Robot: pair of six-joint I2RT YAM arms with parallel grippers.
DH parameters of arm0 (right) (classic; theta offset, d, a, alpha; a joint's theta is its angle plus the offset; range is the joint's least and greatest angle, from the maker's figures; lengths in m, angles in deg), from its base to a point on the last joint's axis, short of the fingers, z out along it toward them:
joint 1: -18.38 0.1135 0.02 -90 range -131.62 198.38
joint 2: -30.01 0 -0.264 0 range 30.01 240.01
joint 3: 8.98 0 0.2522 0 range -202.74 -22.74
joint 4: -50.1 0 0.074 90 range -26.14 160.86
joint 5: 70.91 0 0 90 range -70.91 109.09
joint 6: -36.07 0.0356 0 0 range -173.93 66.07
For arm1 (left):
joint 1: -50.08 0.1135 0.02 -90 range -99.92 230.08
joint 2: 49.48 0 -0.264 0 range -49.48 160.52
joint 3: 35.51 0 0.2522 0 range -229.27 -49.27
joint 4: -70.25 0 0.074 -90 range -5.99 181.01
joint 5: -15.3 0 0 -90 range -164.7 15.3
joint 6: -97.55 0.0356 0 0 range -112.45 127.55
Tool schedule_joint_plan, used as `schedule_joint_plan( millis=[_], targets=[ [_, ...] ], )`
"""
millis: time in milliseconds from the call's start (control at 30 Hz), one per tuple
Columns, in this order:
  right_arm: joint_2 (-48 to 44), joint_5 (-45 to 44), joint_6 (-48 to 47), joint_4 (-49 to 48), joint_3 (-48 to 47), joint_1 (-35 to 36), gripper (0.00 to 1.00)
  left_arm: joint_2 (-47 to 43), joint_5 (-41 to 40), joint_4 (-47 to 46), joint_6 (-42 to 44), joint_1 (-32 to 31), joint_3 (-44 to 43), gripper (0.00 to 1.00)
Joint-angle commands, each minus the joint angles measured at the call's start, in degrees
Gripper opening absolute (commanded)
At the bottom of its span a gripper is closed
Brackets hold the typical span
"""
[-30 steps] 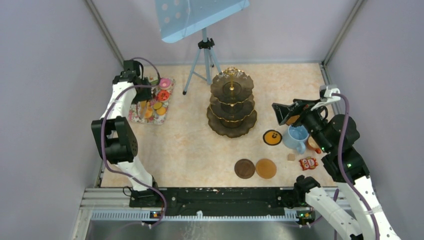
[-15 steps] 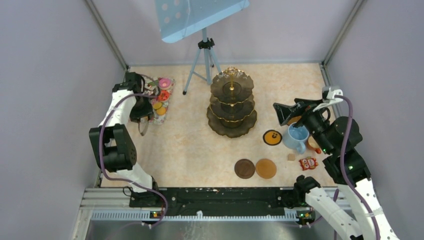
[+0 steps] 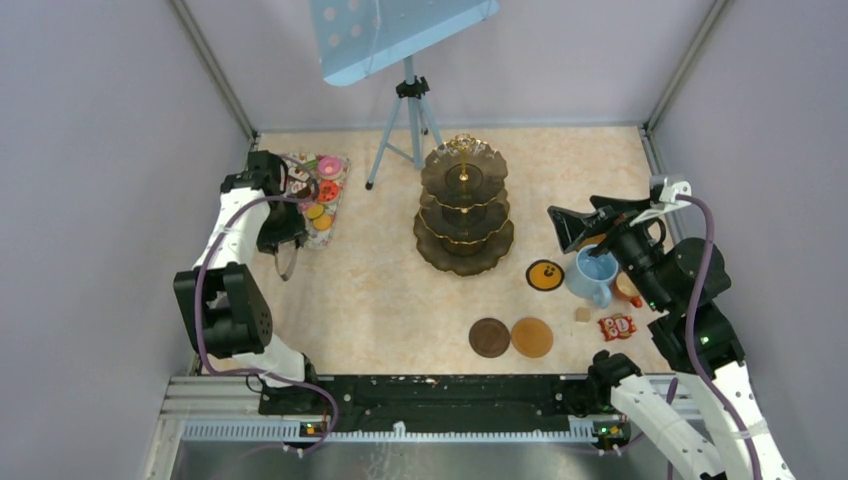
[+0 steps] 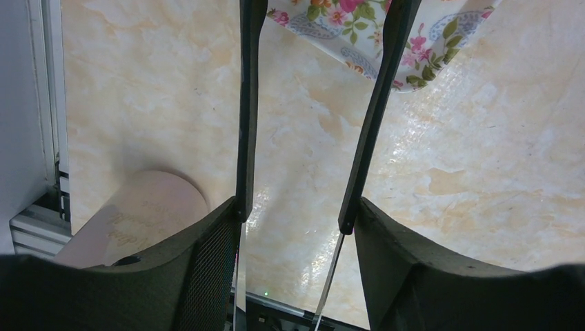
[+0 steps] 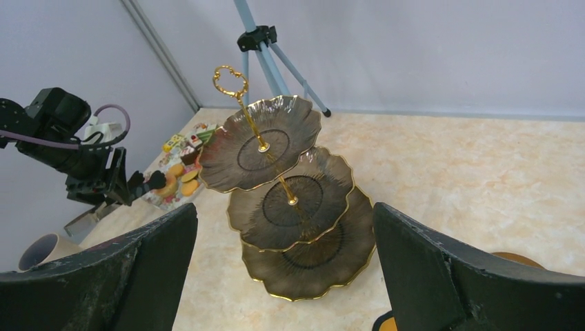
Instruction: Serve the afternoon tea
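The dark three-tier gold-rimmed stand (image 3: 463, 205) is at mid-table with bare tiers; it also shows in the right wrist view (image 5: 290, 200). Small cakes and orange tarts (image 3: 318, 195) lie on the floral mat (image 3: 330, 165) at the far left. My left gripper (image 3: 283, 228) (image 4: 295, 210) is partly open around the black tongs (image 4: 246, 103), held over the table just off the mat's near corner (image 4: 359, 34). My right gripper (image 3: 580, 222) (image 5: 283, 214) is open and empty, above the light blue mug (image 3: 594, 275), facing the stand. A small orange-brown mug (image 3: 628, 288) is half hidden behind it.
Round coasters lie near front: a dark brown one (image 3: 489, 337), an orange-brown one (image 3: 531, 337) and a black-orange one (image 3: 545, 275). A red packet (image 3: 617, 326) and a small cube (image 3: 582, 314) lie at the right. A tripod (image 3: 405, 120) stands behind. A pale mug (image 4: 138, 214) sits by the left wall.
My left gripper has drawn the tongs back off the cakes toward the mat's near-left edge. My right arm has barely moved, still open.
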Motion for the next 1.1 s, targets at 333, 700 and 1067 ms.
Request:
schedule_joint_plan(
  millis=[333,700,1067],
  targets=[
    [-0.41,-0.08,-0.3,-2.72,-0.34,0.74,0.95,3.86,-1.27,-2.76,0.89,1.21,-1.48,0.66],
    [-0.42,-0.37,-0.31,-2.7,-0.21,0.78,0.95,6.62,0.69,-4.94,1.26,1.39,-2.55,0.68],
    [-0.09,-0.42,-0.35,-2.74,-0.23,0.76,0.95,6.8,1.01,-5.41,1.07,1.63,-1.86,0.69]
  ],
)
